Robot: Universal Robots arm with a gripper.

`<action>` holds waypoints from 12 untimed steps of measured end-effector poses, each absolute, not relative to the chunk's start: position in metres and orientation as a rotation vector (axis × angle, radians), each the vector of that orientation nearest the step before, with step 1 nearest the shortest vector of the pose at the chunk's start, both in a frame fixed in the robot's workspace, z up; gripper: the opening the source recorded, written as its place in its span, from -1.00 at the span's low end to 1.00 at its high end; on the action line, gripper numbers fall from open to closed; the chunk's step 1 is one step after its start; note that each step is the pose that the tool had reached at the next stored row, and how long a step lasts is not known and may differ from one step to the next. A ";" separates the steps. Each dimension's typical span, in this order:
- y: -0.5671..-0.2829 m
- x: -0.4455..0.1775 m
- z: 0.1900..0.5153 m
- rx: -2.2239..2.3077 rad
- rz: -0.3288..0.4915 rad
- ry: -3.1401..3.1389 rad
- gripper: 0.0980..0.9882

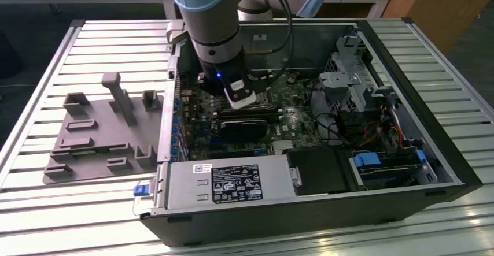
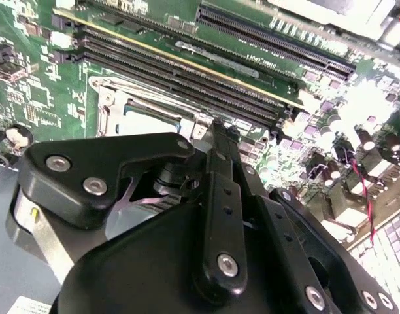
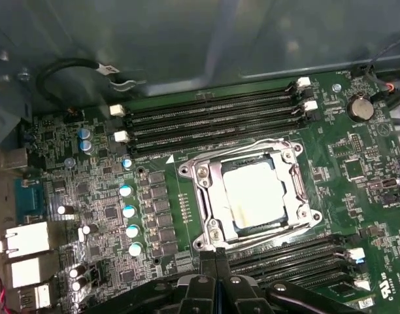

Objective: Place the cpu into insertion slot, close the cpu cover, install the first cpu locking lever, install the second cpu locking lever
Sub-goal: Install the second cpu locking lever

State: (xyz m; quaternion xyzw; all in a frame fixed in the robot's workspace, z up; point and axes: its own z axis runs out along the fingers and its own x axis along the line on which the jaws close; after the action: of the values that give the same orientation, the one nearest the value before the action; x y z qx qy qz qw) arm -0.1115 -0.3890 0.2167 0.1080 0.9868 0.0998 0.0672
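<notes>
Open computer case (image 1: pixel 309 210) on a slatted metal table (image 1: pixel 46 204), wooden desks behind, chip (image 3: pixel 254 194) seated in its socket (image 3: pixel 208 210) under the metal cover (image 3: pixel 298 186), gripper (image 3: pixel 215 252) fingers pressed together, empty, at the socket's edge.

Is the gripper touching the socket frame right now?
Cannot tell. In the first wrist view the gripper ends right at the cpu cover's edge; the meeting point looks flush, but neither contact nor a gap shows plainly.
</notes>
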 end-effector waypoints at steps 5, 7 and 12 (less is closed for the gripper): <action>-0.389 -0.103 0.217 0.328 0.300 2.974 -0.99; -0.389 -0.098 0.217 0.329 0.300 2.974 -0.99; -0.388 -0.086 0.217 0.334 0.285 2.973 -0.99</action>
State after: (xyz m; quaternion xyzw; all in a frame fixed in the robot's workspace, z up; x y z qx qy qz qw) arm -0.0859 -0.3877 0.2168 0.1108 0.9870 0.0947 0.0680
